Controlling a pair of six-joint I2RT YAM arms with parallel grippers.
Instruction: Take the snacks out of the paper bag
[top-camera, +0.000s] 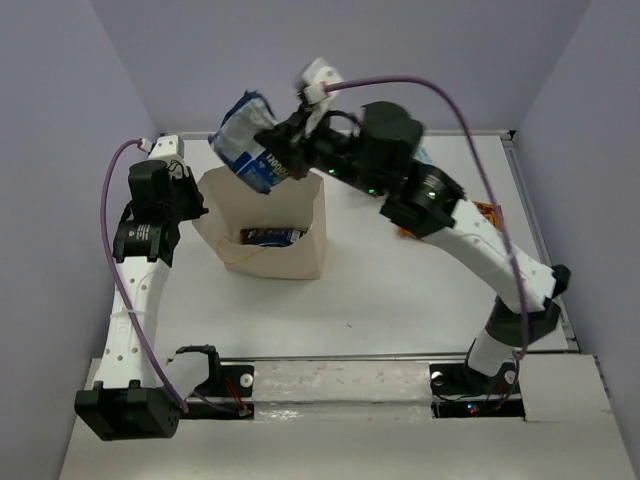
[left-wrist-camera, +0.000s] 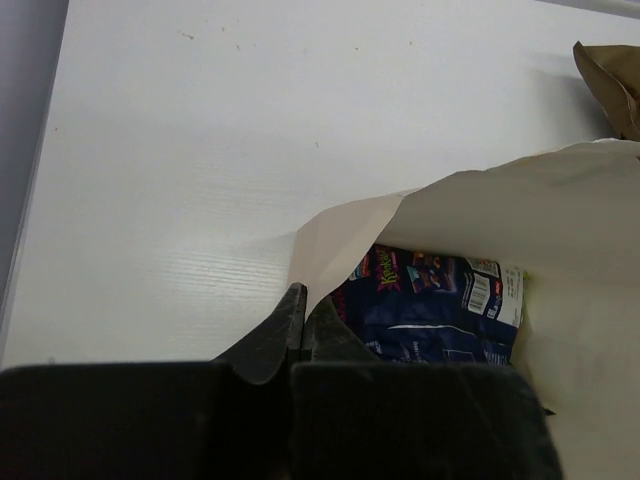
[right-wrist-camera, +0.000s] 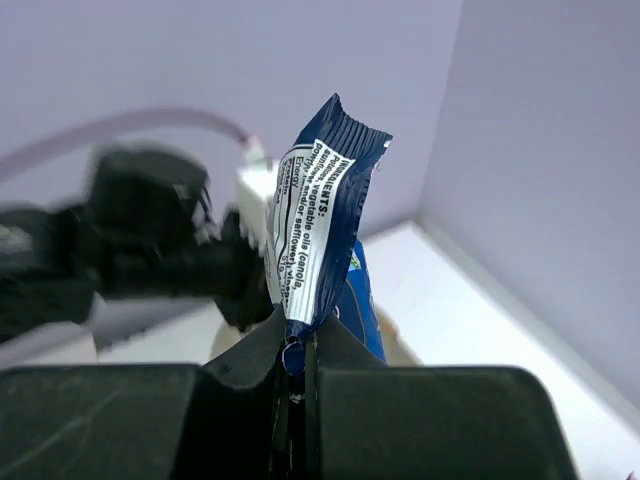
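While left jaws pinch the paper bag (top-camera: 290, 262) steady, right jaws (clamped) hold a blue chip bag (top-camera: 245, 150) above it.

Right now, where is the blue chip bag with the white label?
In the top view the blue chip bag is left of centre, held in the air above the paper bag, pinched by the right gripper.

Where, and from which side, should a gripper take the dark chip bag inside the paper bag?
Probably its upturned edge, from above: the dark chip bag sits between the upright walls of the paper bag; only the mouth, held by the left gripper, is open.
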